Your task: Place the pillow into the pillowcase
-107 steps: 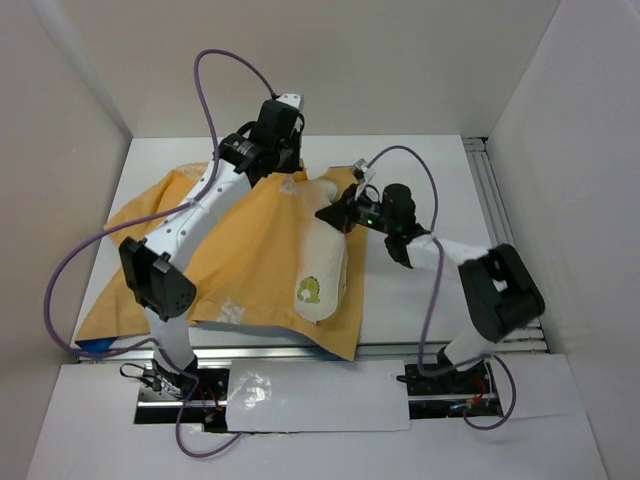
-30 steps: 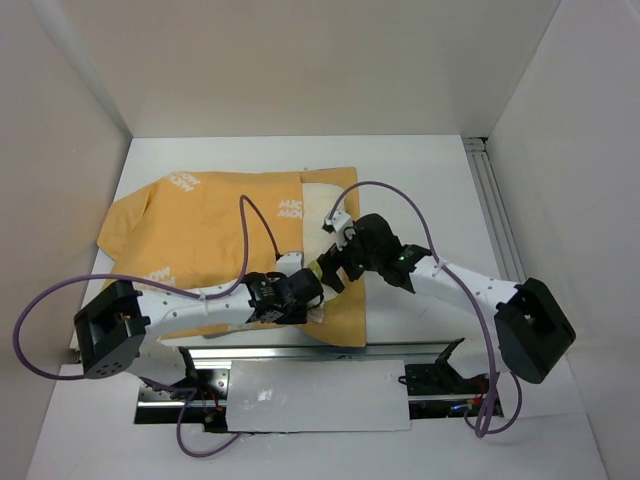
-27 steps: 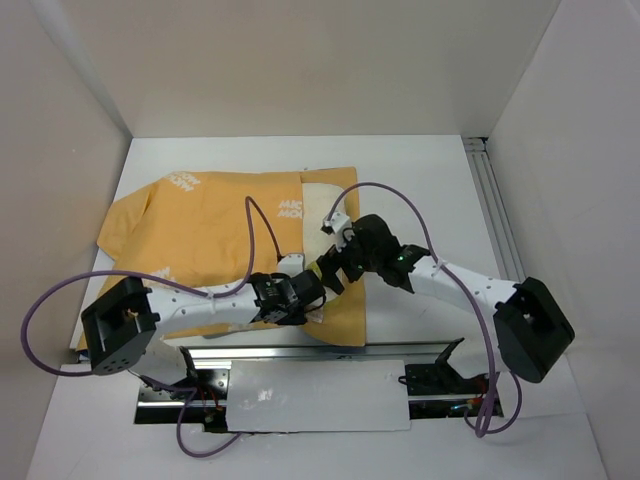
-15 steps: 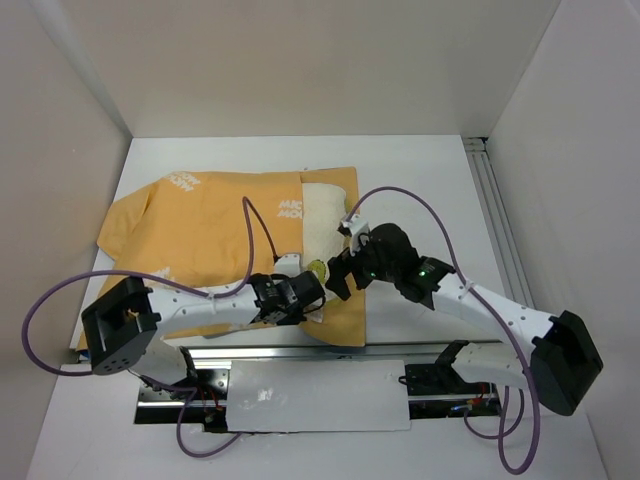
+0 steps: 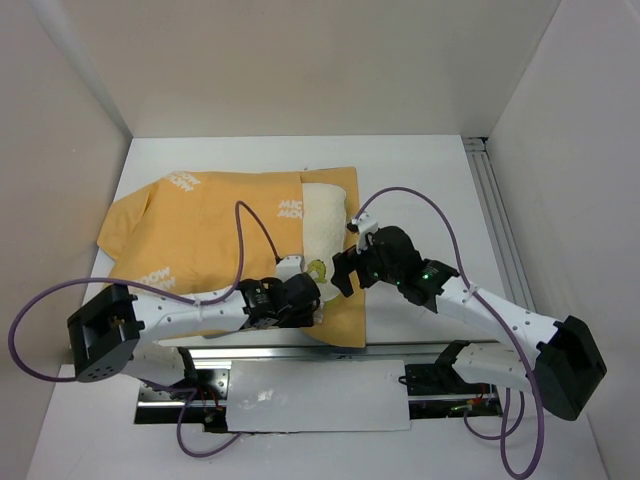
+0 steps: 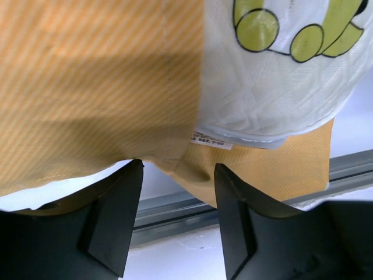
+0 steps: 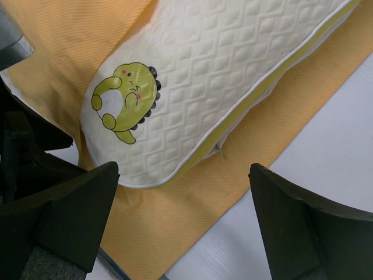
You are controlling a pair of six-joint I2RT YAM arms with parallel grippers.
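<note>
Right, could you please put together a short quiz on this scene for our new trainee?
1. True or false: the pillow lies fully inside the pillowcase.
2. The right pincer is: A) shut on the pillow, B) open above the pillow's corner, C) out of view.
3. Fill in (near/far): the yellow cartoon mark sits at the pillow's ___ corner, counted from the arm bases.
Key: 1 false, a strip of pillow still shows at the open end. 2 B. 3 near.

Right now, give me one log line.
pillow partly in pillowcase | left hand open at near edge | right hand open over pillow
</note>
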